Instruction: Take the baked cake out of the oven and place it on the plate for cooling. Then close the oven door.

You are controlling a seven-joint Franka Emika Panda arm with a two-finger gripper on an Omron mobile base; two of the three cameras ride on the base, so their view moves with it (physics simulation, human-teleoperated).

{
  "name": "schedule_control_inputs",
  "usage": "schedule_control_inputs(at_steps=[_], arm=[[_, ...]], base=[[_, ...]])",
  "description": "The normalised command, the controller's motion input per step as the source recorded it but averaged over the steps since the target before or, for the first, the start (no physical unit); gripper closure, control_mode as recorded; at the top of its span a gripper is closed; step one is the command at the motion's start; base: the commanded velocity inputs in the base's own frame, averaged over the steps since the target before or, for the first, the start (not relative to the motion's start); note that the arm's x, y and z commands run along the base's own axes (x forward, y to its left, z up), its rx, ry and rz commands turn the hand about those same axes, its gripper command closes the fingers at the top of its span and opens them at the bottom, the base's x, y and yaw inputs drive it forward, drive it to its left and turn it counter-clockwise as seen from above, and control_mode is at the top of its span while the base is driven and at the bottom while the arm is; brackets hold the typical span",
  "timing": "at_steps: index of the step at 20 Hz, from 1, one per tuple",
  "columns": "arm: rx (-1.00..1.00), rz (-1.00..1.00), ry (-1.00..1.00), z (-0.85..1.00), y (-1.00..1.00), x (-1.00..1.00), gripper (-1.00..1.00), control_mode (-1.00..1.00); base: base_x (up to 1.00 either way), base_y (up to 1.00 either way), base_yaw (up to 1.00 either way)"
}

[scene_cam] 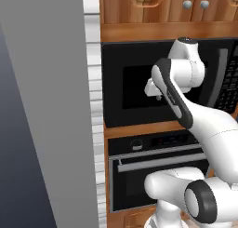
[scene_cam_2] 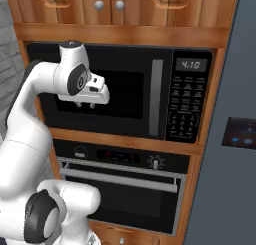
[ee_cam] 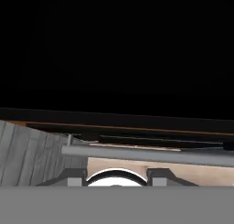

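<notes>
A: Black glass, that oven door (scene_cam_2: 120, 191): which way does it face?
B: It stands upright and shut, below the pincer (scene_cam_2: 85, 105); its silver handle (scene_cam_2: 119, 178) runs level, left to right.
A: And the oven (scene_cam: 155, 173) itself?
B: Under the microwave (scene_cam_2: 122, 98), which the pincer hangs before.
A: The pincer?
B: Fingers point down, parted, gripping nothing.

Microwave (scene_cam_2: 120, 96) above the oven (scene_cam_2: 122, 181) — end effector (scene_cam_2: 86, 104) before the microwave
</notes>
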Motion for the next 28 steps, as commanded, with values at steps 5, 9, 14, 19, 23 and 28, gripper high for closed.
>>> schedule_control_inputs(at_steps=[5,9,14,19,23,28], arm=[[0.00,0.00,0.00,0.00,0.00,0.00,-1.00,1.00],[0.00,0.00,0.00,0.00,0.00,0.00,-1.00,1.00],[0.00,0.00,0.00,0.00,0.00,0.00,-1.00,1.00],[0.00,0.00,0.00,0.00,0.00,0.00,-1.00,1.00],[0.00,0.00,0.00,0.00,0.00,0.00,-1.00,1.00],[0.00,0.00,0.00,0.00,0.00,0.00,-1.00,1.00]], base=[[-0.52,-0.05,-0.02],[-0.82,-0.50,-0.03],[0.00,-0.91,0.19],[0.08,-0.87,0.60],[0.00,-0.76,0.68],[0.06,-0.83,0.64]])
